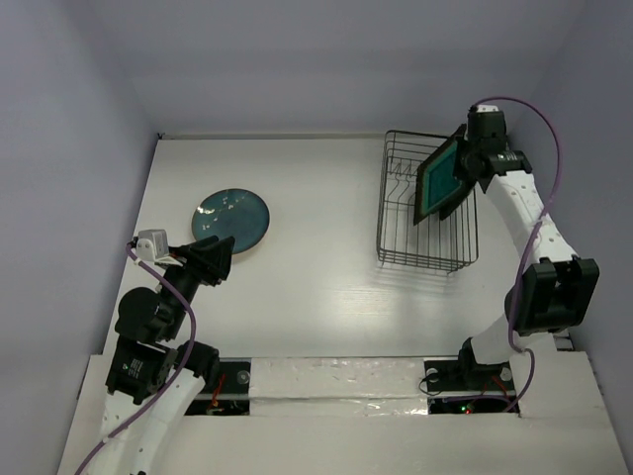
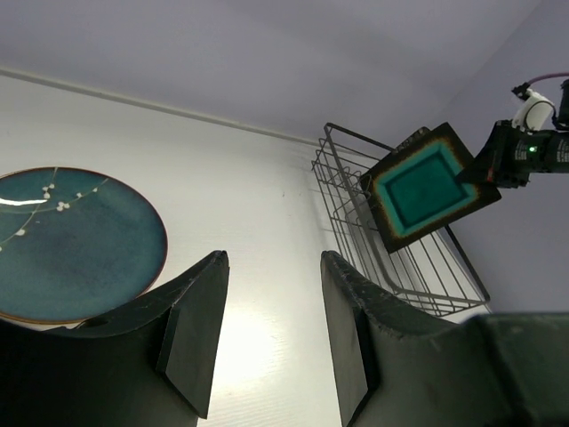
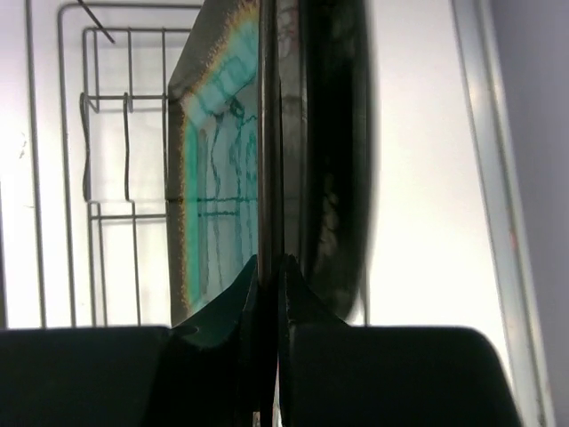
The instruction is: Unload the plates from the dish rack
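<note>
Holding square teal plate (image 1: 438,183) tilted above the dish rack (image 1: 425,263) | right gripper (image 1: 463,170) pinching the plate's edge | left gripper (image 1: 220,259) fingers spread, nothing between them, just beside round teal plate (image 1: 231,218) lying flat on table (image 1: 326,287), well apart from rack

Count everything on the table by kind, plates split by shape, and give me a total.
Round teal plate: 1
Square teal plate, held in the right claw: 1
Dark plate in the rack, behind the held one: 1
Dish rack: 1
Total: 4
</note>
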Tool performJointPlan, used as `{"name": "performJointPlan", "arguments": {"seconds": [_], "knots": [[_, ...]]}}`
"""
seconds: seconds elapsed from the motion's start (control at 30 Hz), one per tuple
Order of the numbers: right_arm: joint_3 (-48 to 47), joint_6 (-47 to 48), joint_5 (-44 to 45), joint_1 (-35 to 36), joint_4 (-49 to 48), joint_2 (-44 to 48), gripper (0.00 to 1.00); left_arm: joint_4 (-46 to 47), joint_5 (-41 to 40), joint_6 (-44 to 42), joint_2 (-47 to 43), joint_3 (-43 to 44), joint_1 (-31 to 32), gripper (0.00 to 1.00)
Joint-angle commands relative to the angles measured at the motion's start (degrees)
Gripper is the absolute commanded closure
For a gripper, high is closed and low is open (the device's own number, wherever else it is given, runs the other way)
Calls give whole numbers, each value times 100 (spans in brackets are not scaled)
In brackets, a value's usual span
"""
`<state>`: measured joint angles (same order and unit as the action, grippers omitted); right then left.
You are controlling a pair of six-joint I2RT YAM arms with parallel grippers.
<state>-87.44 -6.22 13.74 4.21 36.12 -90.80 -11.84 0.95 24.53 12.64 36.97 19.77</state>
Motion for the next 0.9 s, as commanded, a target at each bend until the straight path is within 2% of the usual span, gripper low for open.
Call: {"name": "performJointPlan", "arguments": {"seconds": [0.0, 0.2, 0.3, 0.43, 0.53, 0.63, 0.87], "knots": [[-1028, -196, 50, 98, -809, 871, 100, 278, 19, -28, 28, -50, -17, 57], [-1294, -99, 85, 212, -395, 1055, 100, 287, 28, -28, 27, -50, -17, 57], [-1083, -230, -98, 484, -640, 1423, 100, 287, 28, -28, 36, -50, -17, 57], [-863, -660, -774, 958, -966, 1854, 100, 278, 19, -28, 36, -50, -17, 57], [-223, -1170, -1370, 1669, -1571, 2057, 100, 270, -7, -28, 28, -50, -17, 57], [708, -1829, -1944, 2381, -2763, 2049, 100, 261, -42, -19, 19, -41, -17, 57], [2133, -2779, -2191, 3418, -4058, 1874, 100, 252, -42, -19, 10, -41, -17, 57]]}}
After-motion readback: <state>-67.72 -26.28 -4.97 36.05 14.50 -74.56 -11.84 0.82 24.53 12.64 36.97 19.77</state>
